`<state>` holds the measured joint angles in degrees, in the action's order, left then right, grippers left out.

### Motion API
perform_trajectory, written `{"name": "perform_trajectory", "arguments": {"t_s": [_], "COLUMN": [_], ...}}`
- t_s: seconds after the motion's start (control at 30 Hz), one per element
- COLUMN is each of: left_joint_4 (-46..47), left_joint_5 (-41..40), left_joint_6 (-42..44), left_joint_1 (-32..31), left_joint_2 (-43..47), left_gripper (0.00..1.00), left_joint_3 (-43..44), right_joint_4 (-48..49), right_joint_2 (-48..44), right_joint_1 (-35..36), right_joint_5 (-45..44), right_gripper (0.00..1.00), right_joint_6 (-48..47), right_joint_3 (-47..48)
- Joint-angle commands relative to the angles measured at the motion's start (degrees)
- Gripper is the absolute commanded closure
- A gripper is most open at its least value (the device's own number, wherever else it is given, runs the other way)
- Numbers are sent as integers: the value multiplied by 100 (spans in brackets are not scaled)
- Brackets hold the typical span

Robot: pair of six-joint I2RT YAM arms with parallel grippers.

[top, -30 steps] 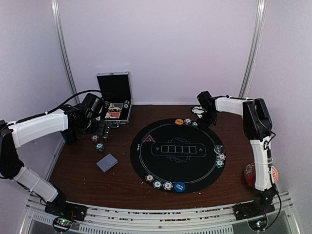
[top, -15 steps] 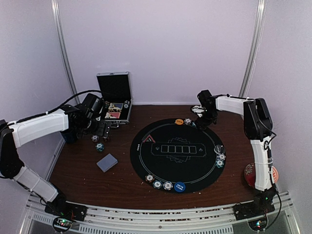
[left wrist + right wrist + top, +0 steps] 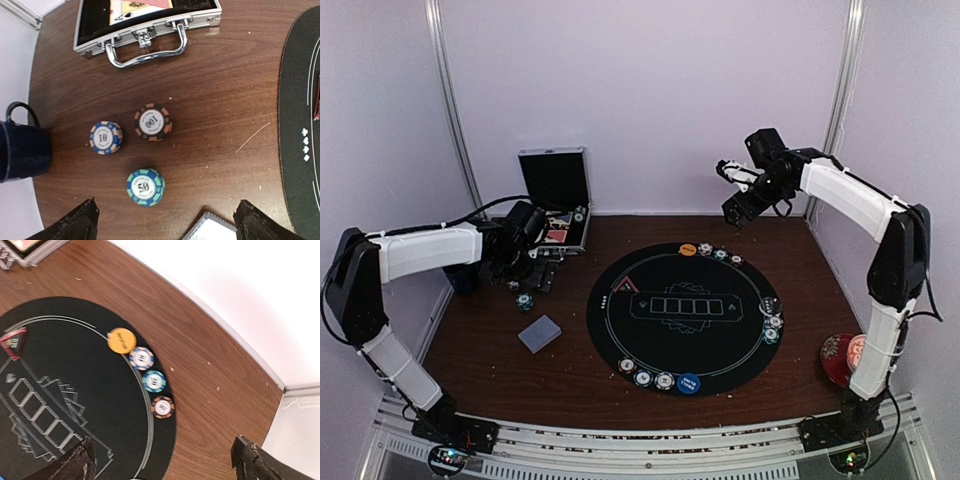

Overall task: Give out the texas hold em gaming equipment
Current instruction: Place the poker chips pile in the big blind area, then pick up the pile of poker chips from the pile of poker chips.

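Right hand (image 3: 162, 460) is hanging wide open, empty, above orange button (image 3: 121, 340) on mat (image 3: 75, 365). Left hand (image 3: 165, 222) is hovering open over teal chip (image 3: 145, 186) on table (image 3: 225, 100).

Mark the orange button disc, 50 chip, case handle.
orange button disc (image 3: 121, 340), right wrist view, face centre.
50 chip (image 3: 145, 186), left wrist view, white label.
case handle (image 3: 147, 56), left wrist view, bar middle.

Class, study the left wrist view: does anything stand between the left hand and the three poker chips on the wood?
Nothing visible does. The open left hand hangs over the teal chip, blue chip and dark chip, with bare wood around them. The mug sits off to one side, the case beyond.
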<state>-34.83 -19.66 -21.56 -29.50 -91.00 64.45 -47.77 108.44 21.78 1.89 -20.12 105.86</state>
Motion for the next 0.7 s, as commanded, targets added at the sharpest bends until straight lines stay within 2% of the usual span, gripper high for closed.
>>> {"name": "perform_trajectory", "arguments": {"t_s": [0.0, 0.33, 0.67], "left_joint_4": [-157, -409, 57], "left_joint_5": [485, 569, 1099], "left_joint_6": [-184, -67, 130], "left_joint_1": [128, 643, 1054], "left_joint_2": [-415, -1669, -1863], "left_gripper": [2, 2, 2], "left_joint_3": [585, 1576, 1421], "right_joint_4": [-51, 1092, 1533], "right_joint_2": [-516, -1043, -762], "right_joint_1": [524, 1079, 1215], "right_joint_5": [-9, -241, -643], "right_gripper": [4, 3, 2], "right_joint_6": [69, 46, 17], "right_joint_3": [-503, -1839, -2340]}}
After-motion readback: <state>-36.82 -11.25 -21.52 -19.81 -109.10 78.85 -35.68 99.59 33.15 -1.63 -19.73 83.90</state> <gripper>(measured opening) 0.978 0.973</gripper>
